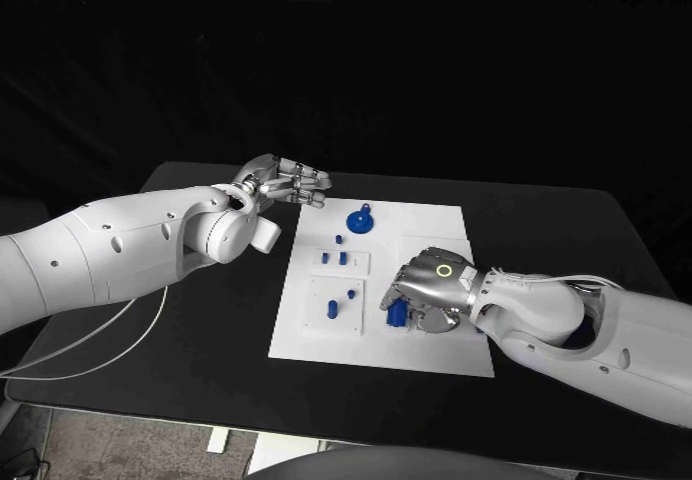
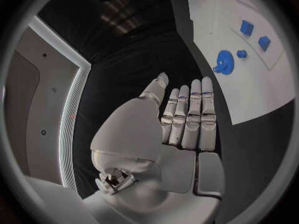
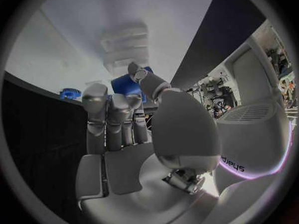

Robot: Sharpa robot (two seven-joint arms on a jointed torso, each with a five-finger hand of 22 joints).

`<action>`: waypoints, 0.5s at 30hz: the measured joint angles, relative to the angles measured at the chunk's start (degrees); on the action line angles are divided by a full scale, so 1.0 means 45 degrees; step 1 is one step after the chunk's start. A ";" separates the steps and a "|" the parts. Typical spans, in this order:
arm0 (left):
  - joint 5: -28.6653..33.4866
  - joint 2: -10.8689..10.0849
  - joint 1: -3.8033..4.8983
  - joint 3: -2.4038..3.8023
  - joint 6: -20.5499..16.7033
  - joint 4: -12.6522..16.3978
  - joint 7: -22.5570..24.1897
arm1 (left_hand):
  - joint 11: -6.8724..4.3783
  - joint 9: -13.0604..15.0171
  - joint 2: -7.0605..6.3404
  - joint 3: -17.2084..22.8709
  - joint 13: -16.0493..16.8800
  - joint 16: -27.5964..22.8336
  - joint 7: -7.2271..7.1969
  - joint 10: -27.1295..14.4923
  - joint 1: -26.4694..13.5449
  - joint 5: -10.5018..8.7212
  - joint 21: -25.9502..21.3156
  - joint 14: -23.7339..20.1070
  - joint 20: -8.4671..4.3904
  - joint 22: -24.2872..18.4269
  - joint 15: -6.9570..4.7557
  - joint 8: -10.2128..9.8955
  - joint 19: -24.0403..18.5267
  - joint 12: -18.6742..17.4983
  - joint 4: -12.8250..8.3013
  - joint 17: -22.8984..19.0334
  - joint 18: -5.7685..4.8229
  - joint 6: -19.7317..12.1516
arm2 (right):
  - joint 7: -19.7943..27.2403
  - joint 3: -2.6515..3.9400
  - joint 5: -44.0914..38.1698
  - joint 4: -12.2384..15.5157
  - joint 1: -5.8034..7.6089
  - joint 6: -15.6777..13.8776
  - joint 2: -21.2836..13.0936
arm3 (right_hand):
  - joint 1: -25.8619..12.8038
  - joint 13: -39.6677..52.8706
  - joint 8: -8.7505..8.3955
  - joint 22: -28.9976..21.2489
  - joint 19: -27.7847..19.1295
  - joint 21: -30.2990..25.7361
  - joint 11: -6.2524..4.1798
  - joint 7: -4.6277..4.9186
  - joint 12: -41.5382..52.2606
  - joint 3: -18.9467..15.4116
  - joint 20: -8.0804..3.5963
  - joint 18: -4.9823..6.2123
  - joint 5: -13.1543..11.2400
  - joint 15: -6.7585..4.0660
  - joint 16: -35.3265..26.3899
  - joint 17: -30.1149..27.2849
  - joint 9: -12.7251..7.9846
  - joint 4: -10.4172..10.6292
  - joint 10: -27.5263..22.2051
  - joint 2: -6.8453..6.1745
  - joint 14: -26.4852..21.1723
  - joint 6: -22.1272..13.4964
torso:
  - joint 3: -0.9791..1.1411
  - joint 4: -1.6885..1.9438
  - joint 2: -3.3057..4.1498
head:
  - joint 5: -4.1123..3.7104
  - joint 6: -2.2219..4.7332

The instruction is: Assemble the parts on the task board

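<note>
The white task board (image 1: 433,225) lies in the middle of the black table. My right hand (image 1: 433,290) is held well up over the board's near right part, its thumb and fingertips (image 3: 102,102) closed around a blue block part (image 1: 394,313) (image 3: 126,84). A blue gear (image 1: 359,219) (image 2: 224,62) (image 3: 70,92) lies at the board's far end. Small blue pieces (image 1: 335,258) stand in a raised white plate, and two more (image 1: 342,302) sit in the plate nearer me. My left hand (image 1: 281,181) (image 2: 184,119) hovers off the board's far left corner, fingers straight, holding nothing.
A pale cable (image 1: 101,345) runs over the table's left side under my left arm. Bare black table (image 1: 216,320) surrounds the board. In the left wrist view, two blue squares (image 2: 255,35) and a small peg (image 2: 241,54) stand beyond the gear.
</note>
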 measured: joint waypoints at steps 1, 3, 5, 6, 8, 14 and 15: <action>0.0000 -0.0001 0.0000 0.0000 0.0001 -0.0001 -0.0001 | 0.0000 0.0000 0.0000 0.0000 0.0000 0.0000 0.0000 0.0000 0.0000 0.0000 0.0000 0.0000 0.0000 0.0000 0.0000 0.0000 0.0000 0.0000 0.0000 0.0000 0.0000 0.0000 | 0.0003 -0.0011 0.0000 -0.0007 0.0000 0.0020 0.0000 | 0.0000 0.0000 0.0002 0.0000 0.0000 0.0000 0.0000 0.0001 0.0000 0.0000 0.0000 0.0000 0.0000 0.0000 0.0000 0.0000 0.0000 0.0000 0.0000 0.0000 0.0000 -0.0001 | 0.0001 0.0000 0.0000 | 0.0002 -0.0009; 0.0000 -0.0003 0.0000 0.0000 0.0003 -0.0005 -0.0002 | 0.0000 0.0000 0.0000 -0.0017 0.0000 0.0000 0.0000 0.0000 0.0000 0.0000 0.0000 0.0000 0.0000 0.0001 0.0000 0.0000 0.0000 0.0000 0.0017 0.0000 0.0000 0.0000 | 0.0004 -0.0015 0.0001 -0.0017 0.0000 0.0053 -0.0001 | 0.0000 0.0000 0.0004 -0.0001 0.0000 0.0000 0.0000 0.0015 0.0000 0.0000 0.0000 0.0000 0.0000 0.0000 0.0000 -0.0001 0.0000 0.0000 0.0000 0.0000 0.0000 -0.0015 | 0.0000 0.0000 0.0001 | 0.0002 -0.0022; 0.0000 -0.0005 0.0000 0.0000 0.0005 -0.0006 -0.0004 | 0.0000 0.0000 0.0000 -0.0033 0.0000 0.0000 0.0000 0.0000 0.0000 0.0000 0.0000 0.0000 0.0000 -0.0044 0.0000 0.0000 0.0000 0.0000 0.0033 0.0000 0.0000 0.0000 | 0.0005 -0.0024 0.0002 -0.0021 0.0004 0.0089 -0.0008 | 0.0001 0.0000 0.0005 -0.0001 0.0000 0.0000 -0.0001 0.0017 0.0000 0.0000 0.0000 0.0001 0.0000 0.0000 0.0000 -0.0001 0.0001 -0.0001 0.0000 0.0000 0.0000 -0.0017 | -0.0001 0.0000 0.0001 | -0.0002 -0.0037; 0.0000 -0.0006 0.0000 0.0000 0.0006 -0.0006 -0.0004 | 0.0000 0.0000 0.0000 -0.0033 0.0000 0.0000 0.0000 0.0000 0.0000 0.0000 0.0000 0.0000 0.0000 -0.0047 0.0000 0.0000 0.0000 0.0000 0.0033 0.0000 0.0000 0.0000 | 0.0005 -0.0030 0.0003 -0.0023 0.0007 0.0104 -0.0012 | 0.0001 0.0000 0.0005 0.0000 0.0000 0.0000 0.0000 0.0018 0.0000 0.0000 0.0000 0.0000 0.0000 0.0000 0.0000 -0.0001 0.0001 -0.0001 0.0000 -0.0001 0.0000 -0.0017 | -0.0001 0.0000 0.0000 | -0.0002 -0.0043; 0.0000 -0.0007 0.0000 0.0000 0.0007 -0.0006 -0.0005 | 0.0000 0.0000 0.0000 -0.0033 0.0000 0.0000 0.0000 0.0000 0.0000 0.0000 0.0000 0.0000 0.0000 -0.0046 0.0000 0.0000 0.0000 0.0000 0.0033 0.0000 -0.0001 0.0000 | 0.0005 -0.0040 0.0006 -0.0032 0.0012 0.0136 -0.0013 | 0.0001 0.0000 0.0006 0.0000 0.0000 0.0000 -0.0001 0.0018 0.0000 -0.0001 0.0000 0.0000 0.0001 0.0000 0.0000 -0.0001 0.0001 -0.0001 0.0000 -0.0001 0.0000 -0.0018 | -0.0002 0.0000 0.0000 | 0.0009 -0.0061; 0.0001 -0.0008 0.0000 0.0000 0.0012 -0.0006 -0.0007 | 0.0000 0.0000 0.0000 -0.0033 0.0000 0.0000 0.0000 0.0000 0.0000 0.0000 0.0000 0.0000 0.0000 -0.0046 0.0000 0.0000 0.0000 0.0000 0.0033 0.0000 -0.0001 0.0000 | 0.0004 -0.0060 0.0014 -0.0088 0.0020 0.0186 0.0010 | 0.0002 -0.0012 0.0006 -0.0001 0.0000 0.0000 -0.0001 0.0053 0.0000 -0.0015 0.0000 0.0000 0.0001 0.0041 0.0000 -0.0002 0.0001 -0.0015 0.0000 -0.0002 -0.0041 -0.0053 | -0.0004 -0.0005 -0.0001 | 0.0028 -0.0067; 0.0001 -0.0009 0.0000 0.0000 0.0013 -0.0006 -0.0007 | 0.0000 0.0000 0.0000 -0.0033 0.0000 0.0000 0.0000 0.0000 0.0000 0.0000 0.0000 0.0000 0.0000 -0.0046 0.0000 0.0000 0.0000 0.0000 0.0033 0.0000 0.0000 0.0001 | 0.0003 -0.0067 0.0016 -0.0108 0.0020 0.0197 0.0016 | 0.0002 -0.0011 0.0006 -0.0001 0.0000 0.0000 -0.0001 0.0084 -0.0001 -0.0015 0.0000 0.0000 0.0000 0.0041 0.0000 -0.0005 0.0001 -0.0015 0.0000 -0.0002 -0.0041 -0.0084 | -0.0004 -0.0005 -0.0001 | 0.0028 -0.0067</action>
